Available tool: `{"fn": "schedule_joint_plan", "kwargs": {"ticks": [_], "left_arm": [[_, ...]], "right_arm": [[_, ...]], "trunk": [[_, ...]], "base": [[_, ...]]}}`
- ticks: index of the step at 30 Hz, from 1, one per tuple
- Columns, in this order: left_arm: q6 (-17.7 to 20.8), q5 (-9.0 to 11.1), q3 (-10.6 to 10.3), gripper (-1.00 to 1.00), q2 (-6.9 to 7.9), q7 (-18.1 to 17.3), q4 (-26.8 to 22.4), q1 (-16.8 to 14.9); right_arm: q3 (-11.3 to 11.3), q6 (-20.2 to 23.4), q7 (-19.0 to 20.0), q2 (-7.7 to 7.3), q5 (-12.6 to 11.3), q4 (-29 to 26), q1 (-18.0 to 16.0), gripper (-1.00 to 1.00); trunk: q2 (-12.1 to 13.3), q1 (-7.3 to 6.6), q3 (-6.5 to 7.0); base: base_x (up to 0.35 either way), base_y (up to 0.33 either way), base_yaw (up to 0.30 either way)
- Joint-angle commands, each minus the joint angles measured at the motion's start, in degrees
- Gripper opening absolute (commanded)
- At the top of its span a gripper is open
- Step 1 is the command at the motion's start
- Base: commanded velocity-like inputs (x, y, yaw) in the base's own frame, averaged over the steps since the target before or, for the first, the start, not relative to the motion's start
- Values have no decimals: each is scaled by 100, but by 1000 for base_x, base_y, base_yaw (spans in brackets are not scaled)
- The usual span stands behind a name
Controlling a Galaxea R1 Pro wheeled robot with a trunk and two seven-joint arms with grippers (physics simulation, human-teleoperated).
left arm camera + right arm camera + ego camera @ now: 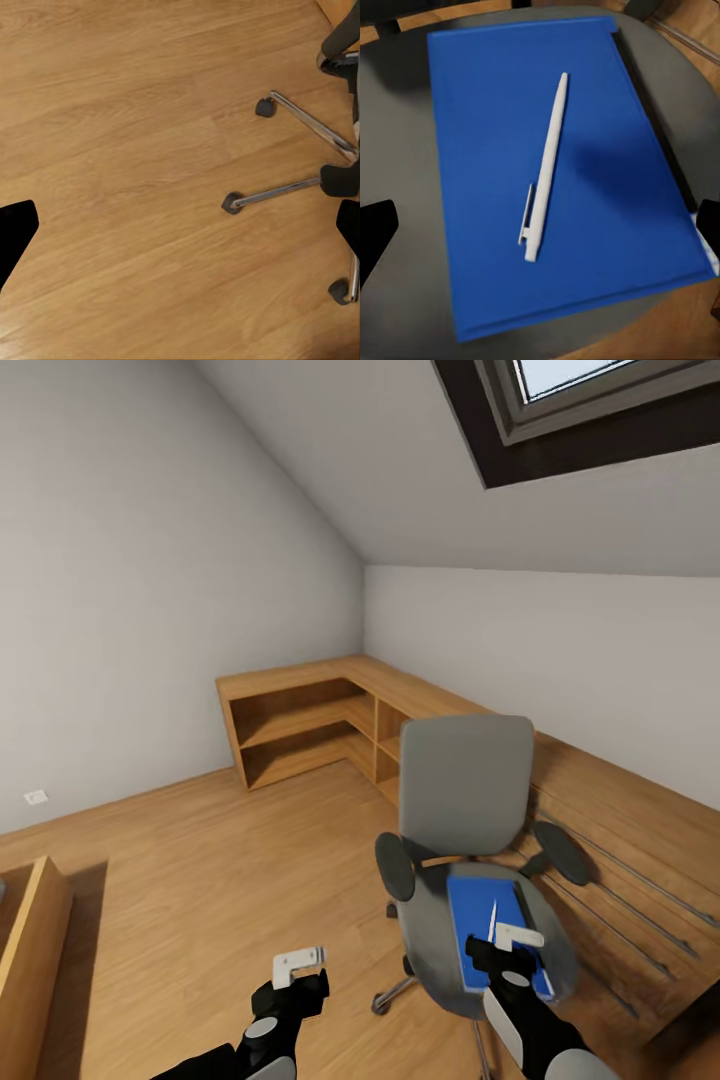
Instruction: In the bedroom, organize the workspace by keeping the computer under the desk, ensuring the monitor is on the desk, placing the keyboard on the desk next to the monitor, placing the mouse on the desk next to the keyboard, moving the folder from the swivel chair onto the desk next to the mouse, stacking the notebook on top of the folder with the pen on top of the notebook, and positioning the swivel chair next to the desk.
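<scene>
The grey swivel chair stands on the wood floor, its seat facing me. Flat on the seat lies the blue folder, with a black strip along one long edge. The white pen rests on top of it. My right gripper hovers open just above the folder's near end. My left gripper hangs open over bare floor left of the chair's silver base. Desk, computer, monitor, keyboard, mouse and notebook are out of view.
A low wooden L-shaped shelf unit runs along the far walls behind the chair, continuing as drawer fronts on the right. Another wooden cabinet edge sits at the near left. Open plank floor lies between them.
</scene>
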Motion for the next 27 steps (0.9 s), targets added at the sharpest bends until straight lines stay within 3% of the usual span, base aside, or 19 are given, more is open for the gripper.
{"fn": "schedule_joint_plan", "kwargs": {"ticks": [1, 6, 14, 19, 27], "left_arm": [[-43, 43, -20, 100, 4, 19, -8, -10], [-47, 35, -20, 100, 4, 26, -17, -10], [-76, 30, 26, 100, 41, 70, -317, -10], [-78, 38, 173, 100, 64, 82, -471, -11], [-70, 39, 190, 100, 57, 81, -482, -10]], "right_arm": [[-11, -19, -2, 2, -60, 59, -3, 100], [-13, -6, -2, 2, -66, 156, -3, 100], [-23, 50, 0, -4, -67, 198, -10, 100], [-38, 91, -2, -17, -79, 200, -12, 100], [-47, 100, -2, -160, -109, 200, -18, 100]], "trunk": [[-3, 4, -6], [-3, 4, -6], [-3, 4, -6], [-204, 113, -96], [-525, 289, -240]], "base": [[327, 56, 0], [309, 125, 0], [48, 28, 0], [2, 1, 0], [0, 0, 0]]}}
